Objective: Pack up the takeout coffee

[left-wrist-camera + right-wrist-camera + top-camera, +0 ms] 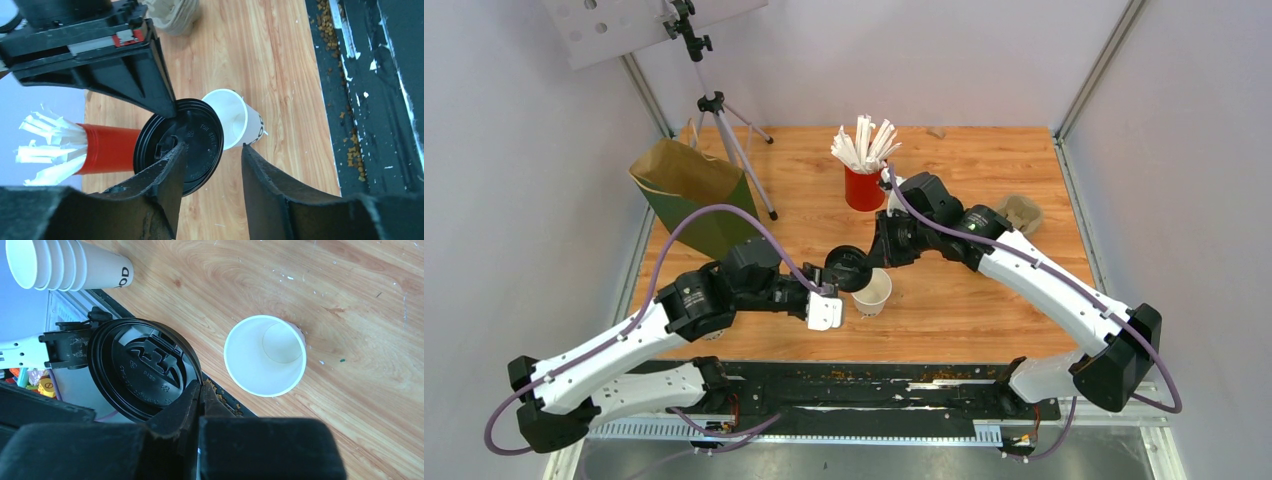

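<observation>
Green paper bag stands open-topped at the back left of the wooden table, well apart from the action, presumably waiting to receive the drink once it is closed. Nearer the middle, the left gripper reaches in toward the black lid. Its jaws are part-way apart with a clear gap between them, and the lid's edge lies in that gap. Whether either finger touches the lid cannot be told. It seems placed to steady or take over the lid. The lid is tilted in the air just above and beside the white paper cup, which stands upright, uncovered and apparently empty on the table, so the takeout coffee is in two parts and not yet packed. Behind them stands the red cup of white sticks, uninvolved. The right gripper comes in from the right with its jaws pinched tight on the lid's rim, holding it by the edge so the underside can be brought onto the cup's mouth. Handing the lid over to the left gripper is likely the next step.
</observation>
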`<state>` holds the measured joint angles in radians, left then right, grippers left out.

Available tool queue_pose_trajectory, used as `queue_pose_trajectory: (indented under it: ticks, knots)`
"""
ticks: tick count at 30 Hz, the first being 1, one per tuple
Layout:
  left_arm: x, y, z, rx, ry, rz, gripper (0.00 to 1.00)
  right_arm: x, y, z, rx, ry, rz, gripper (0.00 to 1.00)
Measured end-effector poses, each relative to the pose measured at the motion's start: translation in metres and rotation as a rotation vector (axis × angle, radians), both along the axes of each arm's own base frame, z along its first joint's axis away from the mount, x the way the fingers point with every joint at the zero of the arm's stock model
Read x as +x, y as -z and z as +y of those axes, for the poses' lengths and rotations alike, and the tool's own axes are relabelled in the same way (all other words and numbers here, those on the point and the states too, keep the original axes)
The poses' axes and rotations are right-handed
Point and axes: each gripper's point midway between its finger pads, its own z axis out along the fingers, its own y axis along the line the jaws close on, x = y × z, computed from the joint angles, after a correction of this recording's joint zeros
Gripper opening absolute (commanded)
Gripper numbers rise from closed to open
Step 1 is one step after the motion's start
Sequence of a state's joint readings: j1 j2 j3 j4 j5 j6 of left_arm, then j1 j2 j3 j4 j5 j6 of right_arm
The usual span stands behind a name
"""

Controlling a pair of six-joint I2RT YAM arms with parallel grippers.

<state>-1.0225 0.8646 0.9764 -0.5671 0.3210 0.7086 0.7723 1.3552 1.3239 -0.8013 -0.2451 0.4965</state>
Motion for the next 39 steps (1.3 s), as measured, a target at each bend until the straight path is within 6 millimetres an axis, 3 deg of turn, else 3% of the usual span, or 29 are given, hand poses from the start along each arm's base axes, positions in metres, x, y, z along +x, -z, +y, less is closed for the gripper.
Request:
queue_pose_trajectory:
  ticks: [7, 15, 22, 30, 33, 39]
  knots:
    - [0.005, 0.016, -0.002, 0.060, 0.022, -0.032, 0.51, -0.002, -0.004, 0.006, 0.028, -0.014, -0.001, 0.00]
    - [0.012, 0.028, -0.002, 0.114, 0.012, -0.050, 0.35, -0.006, -0.005, 0.009, 0.033, -0.029, 0.003, 0.00]
    - [0.013, 0.038, -0.002, 0.149, 0.011, -0.031, 0.00, -0.006, -0.005, 0.010, 0.034, -0.029, -0.002, 0.05]
    - [0.021, 0.035, -0.002, 0.097, -0.120, 0.048, 0.00, 0.001, -0.013, 0.006, 0.033, -0.005, -0.060, 0.44]
    - [0.024, 0.027, -0.002, 0.022, -0.206, 0.116, 0.00, 0.006, -0.024, -0.001, 0.036, 0.023, -0.122, 0.66]
    - [0.034, 0.004, 0.001, -0.166, -0.420, 0.287, 0.00, 0.010, -0.068, -0.021, 0.132, 0.061, -0.361, 0.77]
